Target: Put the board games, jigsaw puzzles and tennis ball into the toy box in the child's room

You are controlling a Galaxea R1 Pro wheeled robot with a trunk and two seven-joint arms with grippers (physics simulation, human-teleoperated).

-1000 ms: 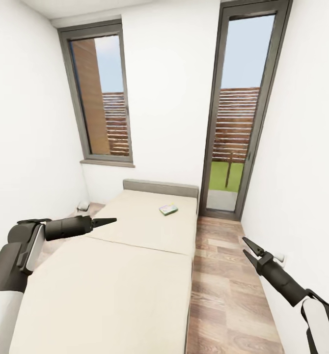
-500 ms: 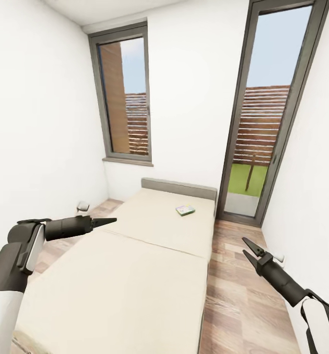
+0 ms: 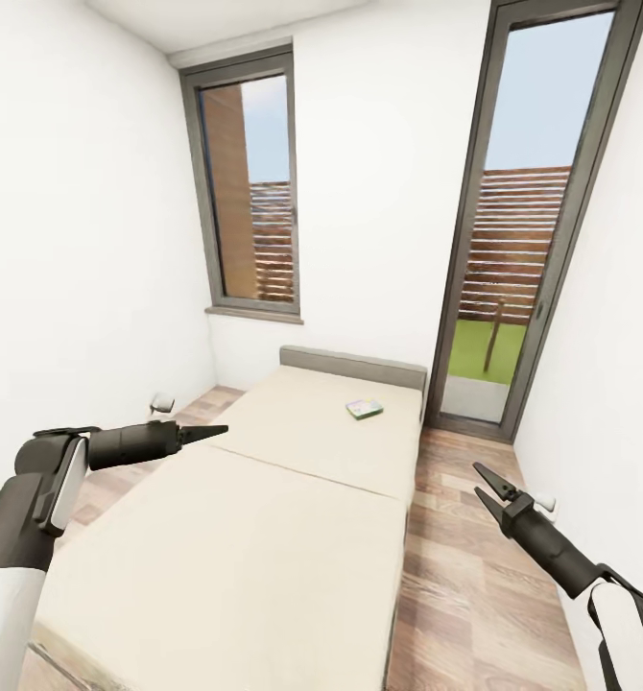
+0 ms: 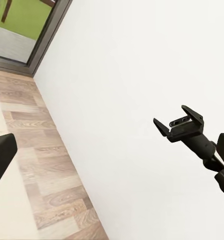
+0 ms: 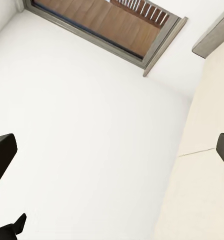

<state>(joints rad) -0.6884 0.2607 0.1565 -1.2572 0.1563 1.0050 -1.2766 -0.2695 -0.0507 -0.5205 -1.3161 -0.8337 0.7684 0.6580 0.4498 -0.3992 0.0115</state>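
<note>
Only the camera had drifted slightly; both arms hung as before; left gripper (image 3: 209,433) stood open, right gripper (image 3: 486,488) stood spread, both empty; one flat white-green board game (image 3: 364,409) lay untouched near the head of the smooth cream bed (image 3: 254,537); nothing collected yet.

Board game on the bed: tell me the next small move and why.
Probably roll the base forward along the bed. The board game lies near the headboard, well beyond both the open left gripper and the open right gripper, and neither holds anything.
</note>
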